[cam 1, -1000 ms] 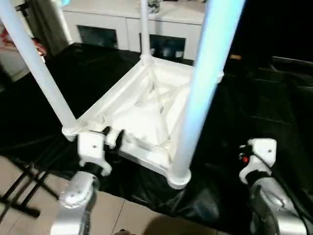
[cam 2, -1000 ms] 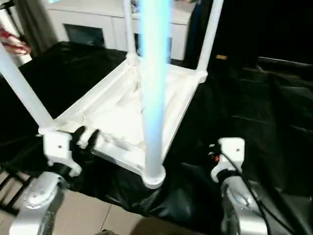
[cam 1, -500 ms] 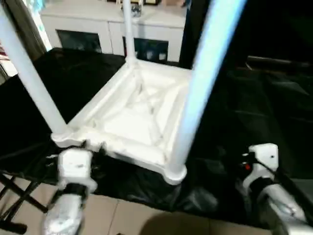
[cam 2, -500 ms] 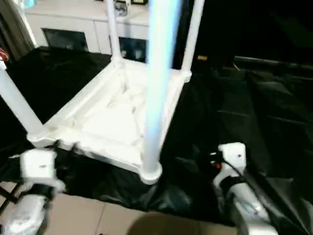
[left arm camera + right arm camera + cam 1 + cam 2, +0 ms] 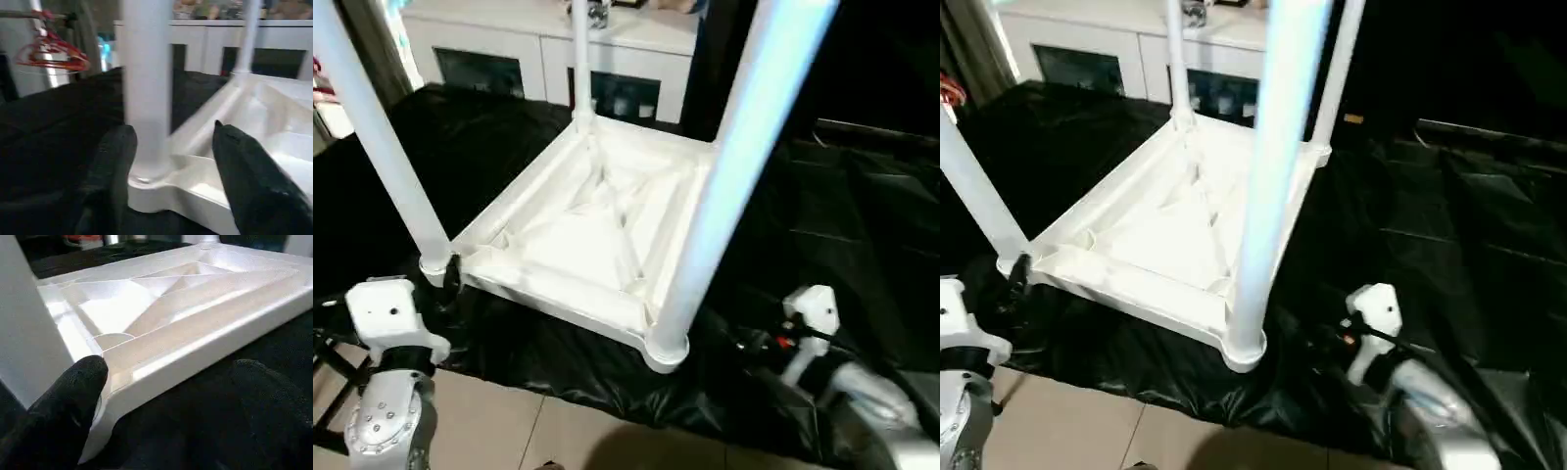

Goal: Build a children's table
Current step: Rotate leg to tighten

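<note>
The children's table (image 5: 597, 235) lies upside down (legs upright), left gripper (image 5: 171, 147) part open and right gripper (image 5: 166, 382) spread wide, both empty

We see the children's table (image 5: 597, 230) in smooth, slightly glossy white plastic. Beneath it lies a wrinkled, shiny black sheet (image 5: 822, 225). The gripper fingers (image 5: 63, 411) look matt black; the forearms (image 5: 386, 426) are silvery metal.

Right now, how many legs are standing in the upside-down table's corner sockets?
4. Near-left corner leg; near-right corner leg, closest to the camera; far-left corner leg, in front of the cabinet; far-right corner leg. None looks hidden.
</note>
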`<state>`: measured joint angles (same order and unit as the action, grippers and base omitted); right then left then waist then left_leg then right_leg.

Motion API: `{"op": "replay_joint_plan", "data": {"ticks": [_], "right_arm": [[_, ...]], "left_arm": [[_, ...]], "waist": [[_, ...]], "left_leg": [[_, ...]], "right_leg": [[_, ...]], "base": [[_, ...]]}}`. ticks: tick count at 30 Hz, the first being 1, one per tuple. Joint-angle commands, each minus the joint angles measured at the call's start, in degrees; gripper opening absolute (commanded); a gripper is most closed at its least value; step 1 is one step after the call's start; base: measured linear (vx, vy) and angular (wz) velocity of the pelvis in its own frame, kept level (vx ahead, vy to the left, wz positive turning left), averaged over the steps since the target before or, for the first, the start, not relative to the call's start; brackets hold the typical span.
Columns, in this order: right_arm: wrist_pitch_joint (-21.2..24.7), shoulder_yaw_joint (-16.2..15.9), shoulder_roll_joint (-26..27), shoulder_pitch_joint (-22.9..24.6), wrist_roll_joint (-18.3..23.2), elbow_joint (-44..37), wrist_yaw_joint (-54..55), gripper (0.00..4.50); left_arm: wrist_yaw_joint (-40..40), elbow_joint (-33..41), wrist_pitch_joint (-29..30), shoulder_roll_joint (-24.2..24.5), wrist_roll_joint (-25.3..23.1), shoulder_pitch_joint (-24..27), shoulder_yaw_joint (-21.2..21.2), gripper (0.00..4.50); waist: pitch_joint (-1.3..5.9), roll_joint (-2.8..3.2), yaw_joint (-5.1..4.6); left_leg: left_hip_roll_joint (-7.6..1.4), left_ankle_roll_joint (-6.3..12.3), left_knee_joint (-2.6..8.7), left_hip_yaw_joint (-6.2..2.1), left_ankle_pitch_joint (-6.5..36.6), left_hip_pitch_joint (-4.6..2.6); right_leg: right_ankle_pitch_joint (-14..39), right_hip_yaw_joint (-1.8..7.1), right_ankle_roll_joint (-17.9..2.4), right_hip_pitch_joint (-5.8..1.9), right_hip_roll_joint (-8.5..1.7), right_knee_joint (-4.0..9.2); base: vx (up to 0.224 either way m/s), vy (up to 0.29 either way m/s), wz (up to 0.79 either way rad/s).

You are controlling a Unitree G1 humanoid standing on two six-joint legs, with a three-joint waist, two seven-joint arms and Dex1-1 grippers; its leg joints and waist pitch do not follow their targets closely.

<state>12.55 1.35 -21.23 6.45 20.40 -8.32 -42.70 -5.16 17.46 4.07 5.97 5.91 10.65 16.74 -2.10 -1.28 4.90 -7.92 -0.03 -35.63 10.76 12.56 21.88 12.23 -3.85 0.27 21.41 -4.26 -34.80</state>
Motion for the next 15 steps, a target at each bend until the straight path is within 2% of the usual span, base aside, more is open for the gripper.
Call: {"op": "replay_joint_plan", "data": {"ticks": [1,3,5,6,7,8,9,10,11,12,13,14,15], "right_arm": [[-1.07,1.20,-1.46,-0.91,1.28,0.59,-3.72,4.50],[0.19,2.06,-3.80,-1.67,3.28,0.18,-7.11,4.50],[1.20,2.11,-5.06,-2.26,4.95,-0.36,-9.70,4.50],[1.12,2.05,-5.22,-2.32,5.12,-0.28,-10.02,4.50],[1.10,1.06,-5.65,-2.63,5.02,0.00,-11.11,4.50],[0.85,-0.84,-5.57,-3.73,4.58,0.90,-12.07,4.50],[0.87,-1.64,-5.18,-4.27,4.46,1.15,-12.30,4.50],[0.87,-1.64,-5.18,-4.27,4.46,1.15,-12.30,4.50],[0.28,-2.76,-4.20,-5.30,3.86,1.93,-12.17,4.50],[0.45,-3.19,-3.87,-5.69,4.00,2.24,-12.46,4.50],[1.23,-4.42,-4.10,-6.15,4.12,2.26,-13.83,4.50],[1.23,-4.42,-4.10,-6.15,4.12,2.26,-13.83,4.50],[1.24,-4.93,-4.22,-6.24,3.93,2.04,-14.15,4.50]], "left_arm": [[0.93,-0.40,-1.15,-0.16,-0.12,0.13,0.79,2.98],[0.02,-0.86,-1.62,-0.16,1.00,0.49,0.82,3.27],[-1.19,-2.03,-1.70,0.92,1.19,0.59,0.64,3.32],[-1.31,-2.22,-1.68,1.11,1.09,0.63,0.57,3.39],[-1.79,-3.52,-1.79,2.01,1.03,0.12,0.85,3.65],[-3.24,-7.17,-1.83,4.21,1.07,-1.71,1.34,3.65],[-3.60,-9.24,-1.86,5.17,1.25,-2.96,1.91,3.71],[-3.60,-9.24,-1.86,5.17,1.25,-2.96,1.91,3.71],[-4.31,-12.90,-1.51,7.06,1.19,-5.08,2.60,3.77],[-4.48,-14.45,-1.72,7.81,1.10,-5.96,2.97,3.91],[-5.07,-17.55,-1.48,9.14,2.10,-8.18,4.15,4.05],[-5.07,-17.55,-1.48,9.14,2.10,-8.18,4.15,4.12],[-5.59,-18.57,-1.65,9.86,2.59,-9.01,4.57,4.13]], "waist": [[2.12,0.36,0.20],[2.17,0.32,0.45],[1.93,0.01,0.67],[1.86,0.09,0.72],[1.65,-0.44,0.67],[1.52,-1.36,0.66],[1.27,-1.20,0.73],[1.08,-0.96,0.72],[0.92,-1.15,0.60],[0.86,-0.95,0.60],[0.91,-0.58,0.59],[0.92,-0.79,0.60],[0.94,-0.53,0.54]], "left_leg": [[-6.38,0.70,5.99,-3.47,12.86,-0.97],[-6.30,2.34,5.67,-3.30,10.32,-1.05],[-6.32,3.24,5.74,-3.29,11.40,-0.98],[-6.32,3.20,5.79,-3.31,12.21,-1.03],[-6.39,2.60,5.93,-3.22,14.18,-1.14],[-6.31,2.47,5.97,-3.19,15.08,-1.13],[-5.93,1.63,5.99,-3.19,17.10,-1.48],[-5.85,0.99,6.08,-3.31,18.40,-1.47],[-6.21,-0.89,6.35,-3.66,20.38,-1.82],[-6.11,-2.48,6.55,-3.89,22.42,-2.09],[-6.07,-3.71,6.64,-4.06,23.78,-2.30],[-6.19,-4.53,6.82,-4.18,24.59,-2.38],[-6.28,-4.86,6.98,-4.27,24.67,-2.20]], "right_leg": [[2.23,3.53,-9.81,-1.68,-5.29,3.83],[-1.72,3.48,-11.06,-1.73,-5.43,3.49],[1.18,3.50,-11.53,-1.84,-5.64,3.77],[2.78,3.50,-11.38,-1.78,-5.67,3.91],[6.61,3.55,-10.90,-1.62,-5.69,4.36],[9.23,3.51,-10.45,-1.58,-5.70,4.59],[14.96,3.57,-9.28,-1.08,-5.64,4.97],[18.08,3.64,-8.49,-0.96,-5.75,5.14],[21.73,3.58,-7.72,-0.82,-5.93,5.49],[24.02,3.57,-6.94,-0.61,-5.91,5.59],[23.52,3.59,-6.78,-0.48,-5.83,5.57],[21.89,3.58,-6.75,-0.50,-5.78,5.48],[20.45,3.60,-6.99,-0.66,-5.80,5.28]], "base": [[0.000,0.000,0.00],[0.000,0.000,0.00],[0.000,0.000,0.00],[0.000,0.000,0.00],[0.000,0.000,0.00],[0.000,0.000,0.00],[0.000,0.000,0.00],[0.000,0.000,0.00],[0.000,0.000,0.00],[0.000,0.000,0.00],[0.000,0.000,0.00],[0.000,0.000,0.00],[0.000,0.000,0.00]]}}
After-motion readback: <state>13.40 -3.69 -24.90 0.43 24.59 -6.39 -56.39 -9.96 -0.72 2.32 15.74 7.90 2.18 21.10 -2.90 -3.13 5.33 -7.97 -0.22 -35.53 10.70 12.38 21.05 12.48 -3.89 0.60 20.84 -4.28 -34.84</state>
